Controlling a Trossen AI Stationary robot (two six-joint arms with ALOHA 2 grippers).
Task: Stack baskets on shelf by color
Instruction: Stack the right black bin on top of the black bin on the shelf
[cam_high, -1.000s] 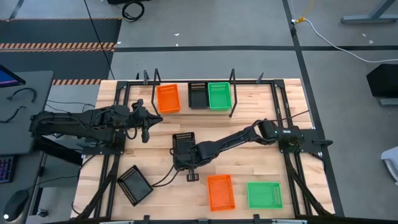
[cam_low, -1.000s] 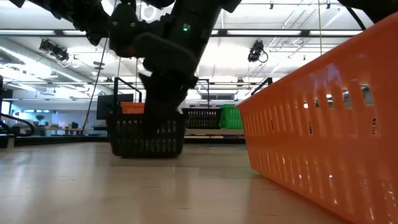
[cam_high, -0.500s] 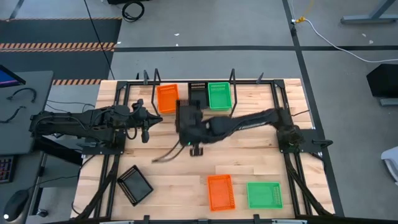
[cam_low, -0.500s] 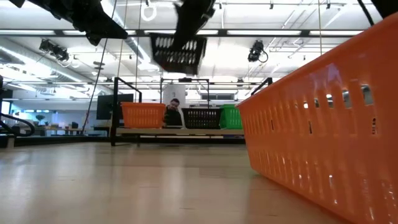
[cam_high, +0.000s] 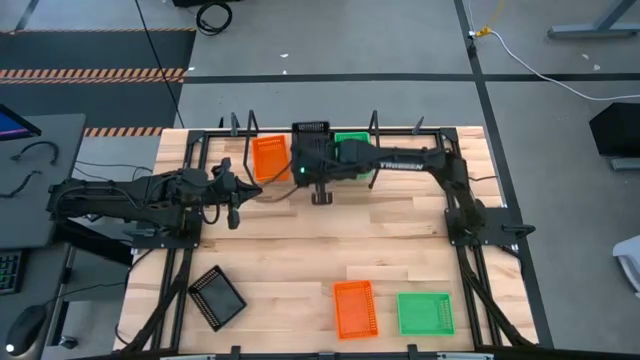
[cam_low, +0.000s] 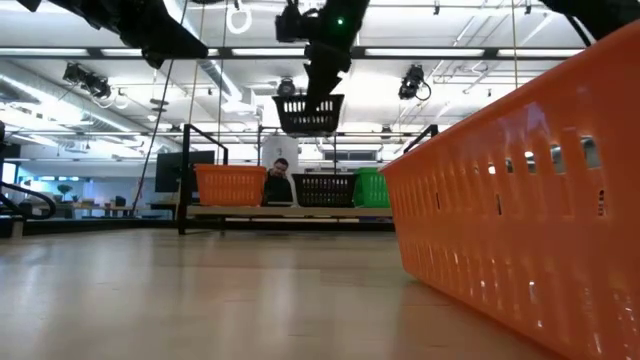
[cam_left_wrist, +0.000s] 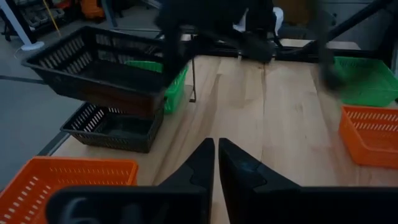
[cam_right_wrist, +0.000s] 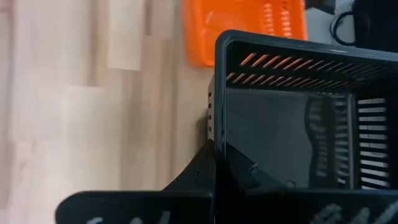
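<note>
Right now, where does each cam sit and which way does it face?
High: overhead, straight down; both arms, right tool holding black basket over the shelf.
Low: table height, level toward shelf; the arms overhead, near orange basket.
Left wrist: past the shut left tool toward shelf.
Right wrist: down past its fingers into the basket.
All four show the held black basket.
</note>
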